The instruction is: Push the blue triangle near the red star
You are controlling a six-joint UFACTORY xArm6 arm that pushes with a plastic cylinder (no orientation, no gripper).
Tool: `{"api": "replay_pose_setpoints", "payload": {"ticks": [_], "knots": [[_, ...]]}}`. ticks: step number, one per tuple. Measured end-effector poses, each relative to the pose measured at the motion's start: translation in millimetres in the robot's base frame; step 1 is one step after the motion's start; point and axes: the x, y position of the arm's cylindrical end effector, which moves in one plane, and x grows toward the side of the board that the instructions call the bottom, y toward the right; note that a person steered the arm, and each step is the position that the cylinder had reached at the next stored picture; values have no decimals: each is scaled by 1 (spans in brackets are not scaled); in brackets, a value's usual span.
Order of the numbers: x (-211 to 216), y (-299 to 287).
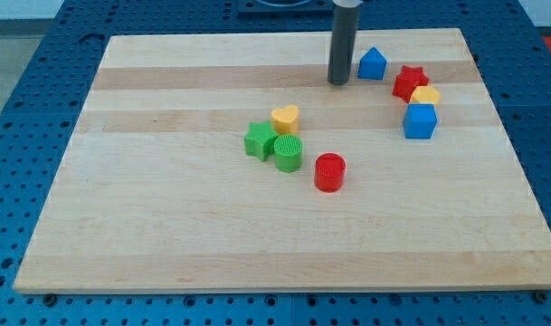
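The blue triangle [373, 63] sits near the view's top right of the wooden board. The red star [409, 82] lies just to its lower right, a small gap between them. My tip [337, 81] is down on the board just left of the blue triangle, close to it but apart. A yellow block [426, 95] touches the red star's lower right, and a blue cube [420, 120] sits right below that.
A yellow heart [285, 119], a green star [260, 140] and a green cylinder [289, 153] cluster near the board's middle. A red cylinder [329, 172] stands to their lower right. The board's top edge [284, 38] runs just above my tip.
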Motion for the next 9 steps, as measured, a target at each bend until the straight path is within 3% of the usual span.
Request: {"api": "replay_pose_setpoints", "payload": {"ticks": [2, 6, 9], "knots": [[-29, 24], [-31, 72], [-27, 72]]}}
